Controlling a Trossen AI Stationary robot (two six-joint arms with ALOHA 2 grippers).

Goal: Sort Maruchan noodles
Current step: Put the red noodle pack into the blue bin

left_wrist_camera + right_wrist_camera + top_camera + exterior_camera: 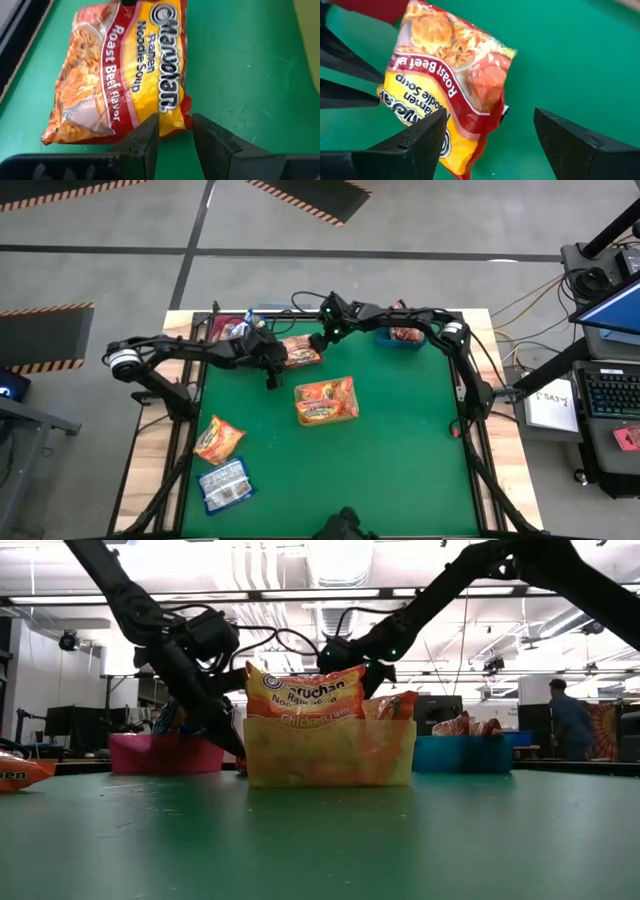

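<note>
A: Green table (pixel 400 430); our left gripper (pixel 175 132) pinches the red noodle packet's (pixel 125 65) edge between its fingers.

B: Our right gripper (pixel 487 137) stands spread wide, the packet's far end between its fingers, untouched.

We saw bright, even light from ceiling strips (pixel 300 595) in the low view, washing out the room above them. The packet (pixel 125 70) below the wrist cameras showed soft glare, its edges blurred. Shadows on the mat (pixel 400 440) were faint.
</note>
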